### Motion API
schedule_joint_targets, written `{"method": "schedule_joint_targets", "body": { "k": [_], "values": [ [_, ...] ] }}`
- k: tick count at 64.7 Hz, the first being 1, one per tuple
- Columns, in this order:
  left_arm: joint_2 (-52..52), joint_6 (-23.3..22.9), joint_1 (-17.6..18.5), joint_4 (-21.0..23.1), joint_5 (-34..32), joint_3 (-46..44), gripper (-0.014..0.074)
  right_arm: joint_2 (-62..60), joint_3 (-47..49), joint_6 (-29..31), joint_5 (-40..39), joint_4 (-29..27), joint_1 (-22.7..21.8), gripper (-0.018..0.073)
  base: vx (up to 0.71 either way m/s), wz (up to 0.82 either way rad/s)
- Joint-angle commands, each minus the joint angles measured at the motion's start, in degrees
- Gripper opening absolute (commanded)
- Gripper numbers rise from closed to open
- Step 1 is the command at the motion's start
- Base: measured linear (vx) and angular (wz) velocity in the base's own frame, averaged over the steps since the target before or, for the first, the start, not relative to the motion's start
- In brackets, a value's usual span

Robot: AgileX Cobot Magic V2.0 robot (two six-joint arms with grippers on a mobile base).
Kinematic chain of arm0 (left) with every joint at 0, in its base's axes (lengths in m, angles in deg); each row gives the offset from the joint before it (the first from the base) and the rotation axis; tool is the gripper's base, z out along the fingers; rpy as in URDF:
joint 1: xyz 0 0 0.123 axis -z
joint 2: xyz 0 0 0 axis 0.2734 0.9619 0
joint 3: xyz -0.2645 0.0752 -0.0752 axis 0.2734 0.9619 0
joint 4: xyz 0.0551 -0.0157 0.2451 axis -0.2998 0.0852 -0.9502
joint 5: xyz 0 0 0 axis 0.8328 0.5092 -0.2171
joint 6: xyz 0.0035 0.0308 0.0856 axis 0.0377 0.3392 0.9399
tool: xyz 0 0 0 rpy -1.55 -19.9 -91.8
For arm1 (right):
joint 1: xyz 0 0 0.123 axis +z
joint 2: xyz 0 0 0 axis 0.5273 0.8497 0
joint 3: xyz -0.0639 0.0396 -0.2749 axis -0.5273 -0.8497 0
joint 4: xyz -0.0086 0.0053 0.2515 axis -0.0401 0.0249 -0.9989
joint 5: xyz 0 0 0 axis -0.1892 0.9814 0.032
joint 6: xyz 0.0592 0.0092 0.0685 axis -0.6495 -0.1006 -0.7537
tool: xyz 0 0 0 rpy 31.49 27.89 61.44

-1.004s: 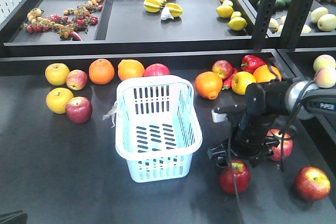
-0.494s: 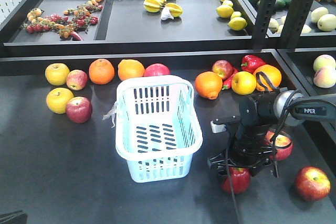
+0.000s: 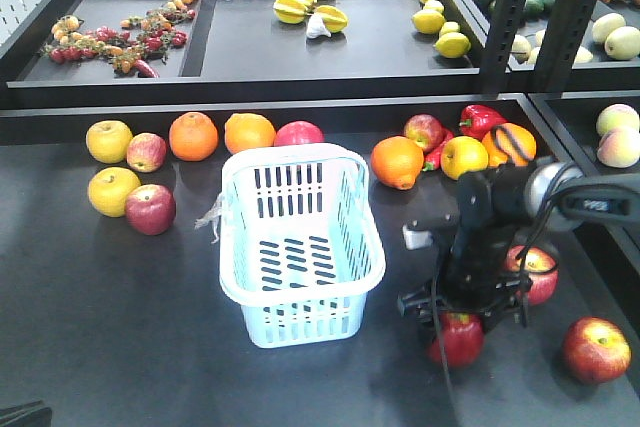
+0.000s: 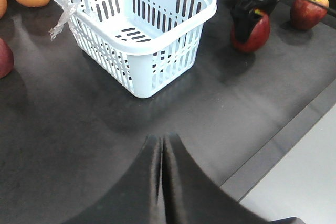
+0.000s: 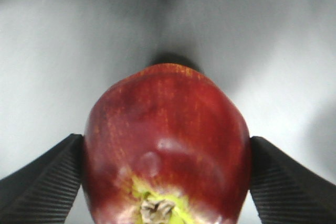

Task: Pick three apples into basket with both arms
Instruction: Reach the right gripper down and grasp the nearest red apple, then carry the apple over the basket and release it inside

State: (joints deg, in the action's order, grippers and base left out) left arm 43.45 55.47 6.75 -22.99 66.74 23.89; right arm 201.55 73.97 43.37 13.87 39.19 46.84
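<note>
The pale blue basket (image 3: 300,319) stands empty in the middle of the dark table; it also shows in the left wrist view (image 4: 157,45). My right gripper (image 3: 459,323) points down over a dark red apple (image 3: 458,342) to the basket's right. In the right wrist view my right gripper (image 5: 167,139) has both ribbed pads (image 5: 50,182) against the sides of that apple (image 5: 168,129), which is just off the table. A second apple (image 3: 537,277) lies behind the arm and a third apple (image 3: 596,349) at the right. My left gripper (image 4: 161,139) is shut and empty, near the table's front edge.
Oranges (image 3: 194,135), yellow fruits (image 3: 108,140) and more red apples (image 3: 150,209) lie left of and behind the basket. A red pepper (image 3: 480,119) and an orange (image 3: 397,161) lie at the back right. Raised black trays (image 3: 330,77) and shelf posts (image 3: 510,17) stand behind.
My right gripper has come down over the dark red apple, and its jaws now sit on both sides of it. The basket and other fruit have not moved.
</note>
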Motion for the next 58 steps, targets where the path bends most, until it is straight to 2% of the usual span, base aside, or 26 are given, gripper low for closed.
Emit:
{"method": "schedule_joint_targets", "body": {
  "k": [1, 13, 21, 25, 33, 37, 43, 58],
  "values": [
    [0.43, -0.45, 0.06, 1.32, -3.53, -1.33, -0.0007, -8.14, 1.92, 0.65, 2.20, 0.58, -0.26, 0.0074, 0.00, 0.00],
    [0.43, -0.45, 0.06, 1.32, -3.53, -1.33, -0.0007, -18.44, 1.92, 0.70, 6.41, 1.66, -0.41, 0.0017, 0.00, 0.00],
    [0.43, -0.45, 0.06, 1.32, -3.53, -1.33, -0.0007, -26.51, 1.92, 1.13, 6.66, -0.65, -0.11, 0.0017, 0.00, 0.00],
    [0.43, -0.45, 0.06, 1.32, -3.53, -1.33, -0.0007, -29.69, 1.92, 3.24, 6.02, -4.42, -0.11, 0.0019, 0.00, 0.00],
    [0.43, -0.45, 0.06, 1.32, -3.58, -1.33, -0.0007, -32.80, 1.92, 11.94, 3.94, -15.36, 0.89, 0.0019, 0.00, 0.00],
    [0.43, -0.45, 0.06, 1.32, -3.58, -1.33, -0.0007, -32.55, 1.92, 15.62, 1.70, -19.47, 2.41, 0.0019, 0.00, 0.00],
    [0.43, -0.45, 0.06, 1.32, -3.58, -1.33, -0.0007, -30.66, 1.87, 17.84, -2.62, -23.64, 4.90, 0.0019, 0.00, 0.00],
    [0.43, -0.45, 0.06, 1.32, -3.58, -1.33, -0.0007, -22.28, 2.16, 19.60, -17.07, -25.29, 10.33, 0.0019, 0.00, 0.00]
  ]
}}
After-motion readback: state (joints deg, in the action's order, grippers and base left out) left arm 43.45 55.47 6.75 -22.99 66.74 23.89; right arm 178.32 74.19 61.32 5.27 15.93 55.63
